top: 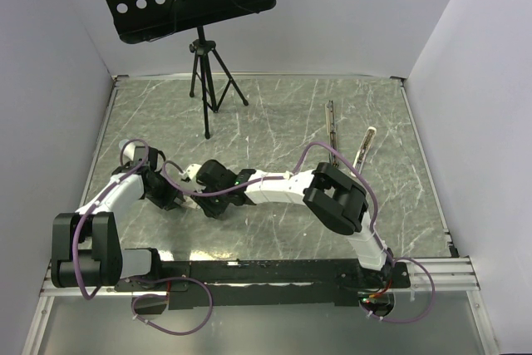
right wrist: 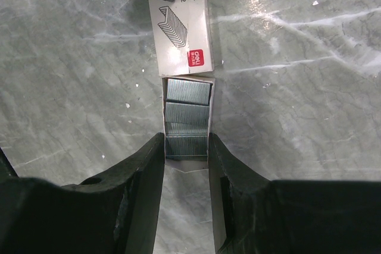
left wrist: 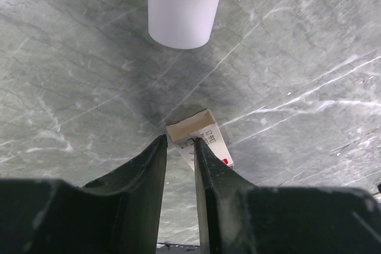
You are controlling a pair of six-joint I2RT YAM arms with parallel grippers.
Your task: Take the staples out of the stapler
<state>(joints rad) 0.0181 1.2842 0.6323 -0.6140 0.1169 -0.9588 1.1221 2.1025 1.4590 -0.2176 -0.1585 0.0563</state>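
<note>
- The left gripper (left wrist: 179,144), narrow, pinches the end of the small white-and-tan cardboard staple box (left wrist: 202,138).
- Flat grey metallic staples (right wrist: 187,102) lie in rows in its slid-out white paper tray (right wrist: 186,168), which is clamped by the right gripper (right wrist: 186,140).
- The slim silvery-grey stapler (top: 365,147) lies on the grey marbled table (top: 274,114), far right, well apart.

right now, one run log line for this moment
left gripper: at white cardboard staple box, grip unclear | right gripper: shut on pulled-out tray of grey metal staples | slim silvery stapler: far right, untouched
</note>
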